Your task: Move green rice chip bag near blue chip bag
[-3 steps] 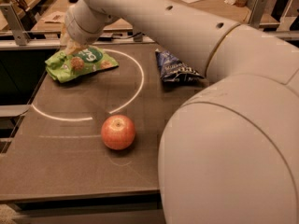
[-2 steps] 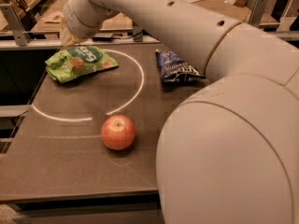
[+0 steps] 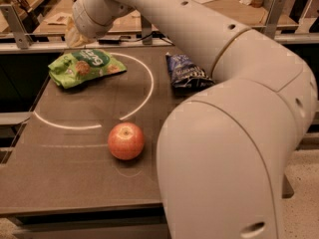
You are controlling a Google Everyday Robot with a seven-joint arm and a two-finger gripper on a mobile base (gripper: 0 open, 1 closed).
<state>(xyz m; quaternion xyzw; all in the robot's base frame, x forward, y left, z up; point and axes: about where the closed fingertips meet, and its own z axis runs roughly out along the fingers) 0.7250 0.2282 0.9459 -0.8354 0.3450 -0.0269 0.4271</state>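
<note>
Bench (image 3: 75,183): dark top, white curved line, apple (image 3: 125,141) near its middle.
Green rice chip bag (image 3: 84,67): lying flat, beyond the apple, leftward.
Blue chip bag (image 3: 187,72): beyond the apple, rightward, well apart from the other bag.
Hand (image 3: 74,34): farther from the apple than the Green rice chip bag, above its far edge; whether spread or pressed together, cannot tell.

Warm, dim light falls from overhead. The pale arm (image 3: 224,108) catches most of it. The gripper (image 3: 74,34), just beyond the green rice chip bag (image 3: 84,66), sits in shade. Nearer the camera than the jaws, the apple (image 3: 126,141) casts a soft shadow on the faintly glossy worktop (image 3: 75,183).
</note>
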